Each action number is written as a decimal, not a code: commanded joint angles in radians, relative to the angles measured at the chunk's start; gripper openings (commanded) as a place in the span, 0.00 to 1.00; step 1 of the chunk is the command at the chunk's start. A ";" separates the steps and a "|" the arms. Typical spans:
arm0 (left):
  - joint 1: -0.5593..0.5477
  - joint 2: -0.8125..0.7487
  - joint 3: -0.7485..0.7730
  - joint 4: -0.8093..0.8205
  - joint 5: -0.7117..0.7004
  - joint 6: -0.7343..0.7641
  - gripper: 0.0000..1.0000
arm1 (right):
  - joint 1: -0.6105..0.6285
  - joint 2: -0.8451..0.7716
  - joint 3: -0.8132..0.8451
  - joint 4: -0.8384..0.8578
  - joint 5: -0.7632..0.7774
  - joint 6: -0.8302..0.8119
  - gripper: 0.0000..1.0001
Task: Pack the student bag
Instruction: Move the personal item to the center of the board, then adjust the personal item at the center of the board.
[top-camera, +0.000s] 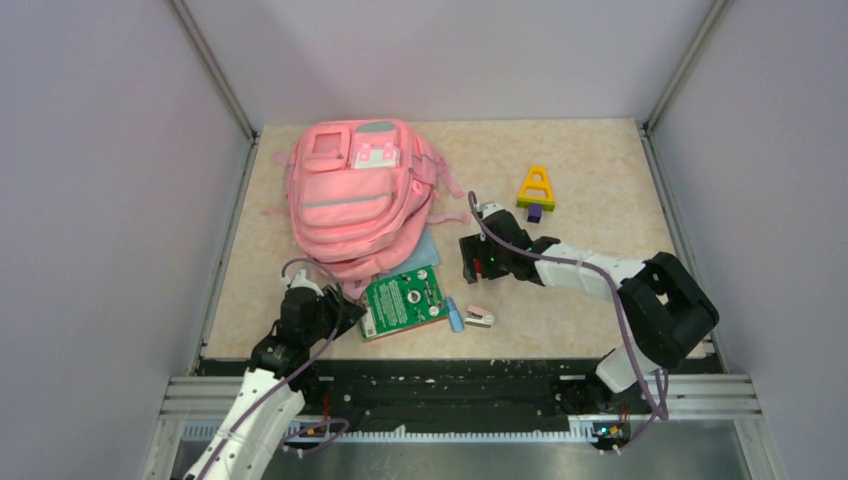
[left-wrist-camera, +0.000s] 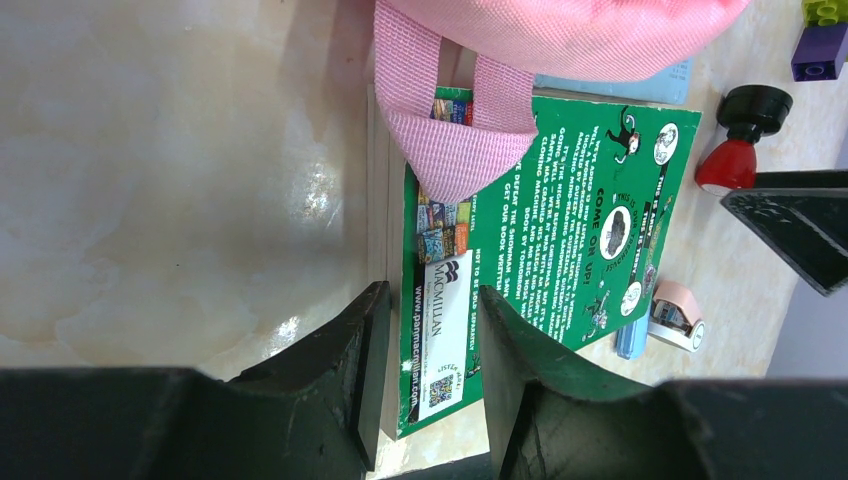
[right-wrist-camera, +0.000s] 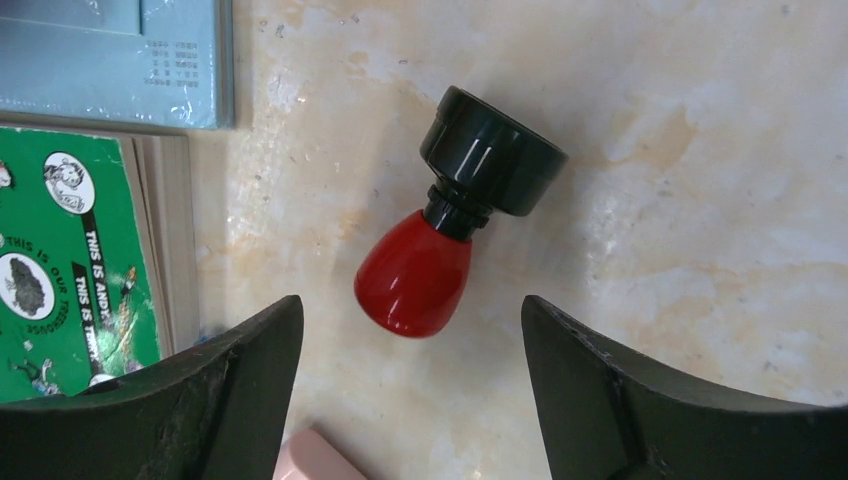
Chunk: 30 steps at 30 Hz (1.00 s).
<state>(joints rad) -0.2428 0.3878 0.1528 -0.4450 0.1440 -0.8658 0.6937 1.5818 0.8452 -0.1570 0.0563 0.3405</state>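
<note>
1. The table (top-camera: 600, 170) is walled on 3 sides. Its right half gives me bare room to swing, but the near edge runs just beside the green book.
2. The student bag (top-camera: 355, 190) lies flat at the far left with its pockets up. I see no opening, so I judge a zip must be found before anything goes in.
3. The green book (left-wrist-camera: 560, 210) has my left gripper (left-wrist-camera: 432, 295) astride its spine corner, jaws partway apart. I cannot tell whether they bite. A strap (left-wrist-camera: 450, 130) lies across the book, so I would slide it out rightward, low and slow, before lifting.
4. The blue pad (right-wrist-camera: 110, 60) is pinned under the bag's lower end.
5. The block toy (top-camera: 536, 190) stands well apart, far right.
6. The red stamp (right-wrist-camera: 450, 240) lies on its side between the spread jaws of my right gripper (right-wrist-camera: 410, 305), which touch nothing.
7. The pink stapler and blue stick (left-wrist-camera: 628, 340) crowd the book's corner, so sweep clear of them.
</note>
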 joint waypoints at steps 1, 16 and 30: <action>-0.003 -0.009 -0.004 0.025 0.008 -0.007 0.42 | 0.025 -0.115 0.021 -0.054 0.048 -0.004 0.78; -0.003 -0.008 -0.013 0.033 0.015 -0.016 0.42 | 0.047 -0.041 0.014 0.147 -0.296 0.050 0.78; -0.003 0.010 -0.036 0.054 0.018 -0.016 0.42 | 0.049 0.239 0.112 0.363 -0.689 0.070 0.71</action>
<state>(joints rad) -0.2432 0.3889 0.1268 -0.4435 0.1455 -0.8738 0.7368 1.7729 0.9325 0.0898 -0.4355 0.3843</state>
